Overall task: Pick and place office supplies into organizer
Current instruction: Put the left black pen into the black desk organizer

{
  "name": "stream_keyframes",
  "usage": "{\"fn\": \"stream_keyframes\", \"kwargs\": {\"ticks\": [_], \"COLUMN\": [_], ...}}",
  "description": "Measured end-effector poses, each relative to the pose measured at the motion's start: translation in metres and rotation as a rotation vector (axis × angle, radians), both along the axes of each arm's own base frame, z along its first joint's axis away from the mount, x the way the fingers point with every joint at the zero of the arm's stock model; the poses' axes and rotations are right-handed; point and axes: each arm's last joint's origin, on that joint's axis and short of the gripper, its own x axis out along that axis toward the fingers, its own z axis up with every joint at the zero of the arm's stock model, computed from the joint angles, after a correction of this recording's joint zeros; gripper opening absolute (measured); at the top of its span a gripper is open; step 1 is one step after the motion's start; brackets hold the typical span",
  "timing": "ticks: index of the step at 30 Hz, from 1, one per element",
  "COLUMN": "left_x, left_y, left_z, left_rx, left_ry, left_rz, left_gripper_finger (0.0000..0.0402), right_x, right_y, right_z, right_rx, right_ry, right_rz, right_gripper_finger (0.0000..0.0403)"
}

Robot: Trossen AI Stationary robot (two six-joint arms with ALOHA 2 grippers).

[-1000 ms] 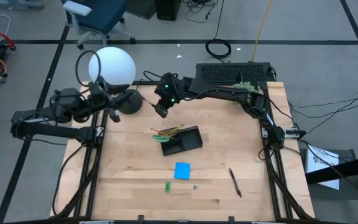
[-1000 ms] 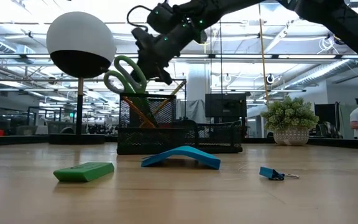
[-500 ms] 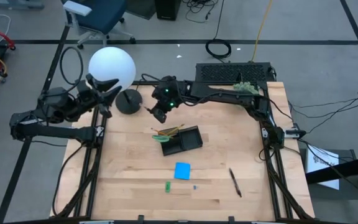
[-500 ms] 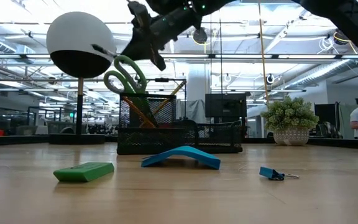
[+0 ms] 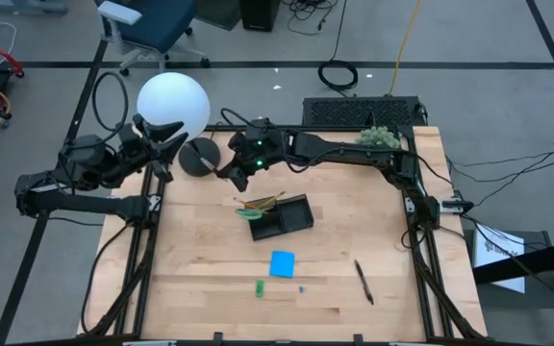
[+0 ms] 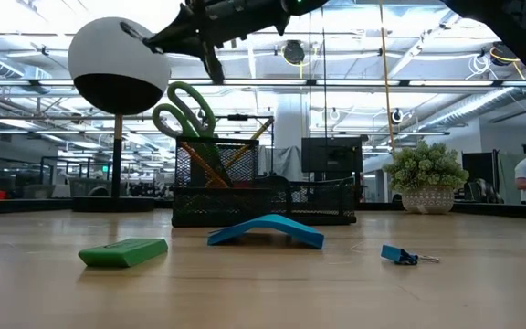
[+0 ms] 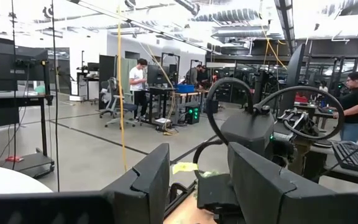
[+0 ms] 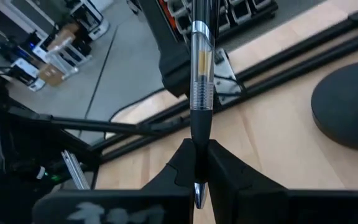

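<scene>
Right gripper (image 5: 231, 173): raised above the far half of the table (image 5: 354, 221), just beside the round black lamp base (image 5: 200, 156); fingers (image 8: 225, 171) clamped narrowly on a black pen (image 8: 199, 93) with a clear barrel section, the pen projecting forward past them.

Left gripper (image 5: 162, 135): at the far left table edge beside the white globe lamp (image 5: 172, 104); fingers (image 7: 263, 186) parted with a clear gap, holding nothing.

Organizer (image 5: 282, 217): black mesh tray, mid-table, nearer than the right gripper. Its tall left compartment holds green-handled scissors (image 6: 183, 111) and pencils (image 5: 261, 202), standing tilted.

Blue note pad (image 5: 282, 263): arched on the table, near side of the organizer.

Green piece (image 5: 259, 286): near-left of the pad.

Small blue clip (image 6: 400, 255): just right of the green piece.

Second black pen (image 5: 364, 281): lying near right.

Green plant ball (image 5: 380, 136): far right corner.
</scene>
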Motion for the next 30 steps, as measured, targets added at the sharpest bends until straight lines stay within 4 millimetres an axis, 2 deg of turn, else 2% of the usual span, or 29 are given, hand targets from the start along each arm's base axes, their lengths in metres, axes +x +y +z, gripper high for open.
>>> {"fn": "stream_keyframes", "kwargs": {"ticks": [6, 17, 20, 22, 25, 30], "left_x": [0.000, 0.000, 0.000, 0.000, 0.000, 0.000], "left_y": [0.000, 0.000, 0.000, 0.000, 0.000, 0.000], "left_z": [0.000, 0.000, 0.000, 0.000, 0.000, 0.000], "left_rx": [-0.002, -0.009, -0.009, -0.009, -0.009, -0.009], "left_ry": [-0.001, -0.004, -0.004, -0.004, -0.003, -0.001], "left_rz": [0.004, 0.006, 0.006, 0.006, 0.006, 0.006], "left_gripper_finger": [0.0159, 0.0159, 0.0159, 0.0159, 0.0159, 0.0159], "right_x": [0.001, 0.005, 0.001, -0.009, -0.034, -0.087], "right_y": [0.005, 0.032, 0.038, 0.041, 0.044, 0.045], "right_z": [-0.001, -0.002, 0.000, 0.002, -0.005, -0.025], "right_rx": [-0.010, -0.035, -0.035, -0.043, -0.022, 0.027], "right_ry": [0.006, 0.017, 0.015, 0.000, -0.041, -0.272], "right_rz": [0.003, -0.023, -0.030, -0.069, -0.105, -0.194], "right_gripper_finger": [0.0007, 0.0007, 0.0007, 0.0007, 0.0007, 0.0007]}}
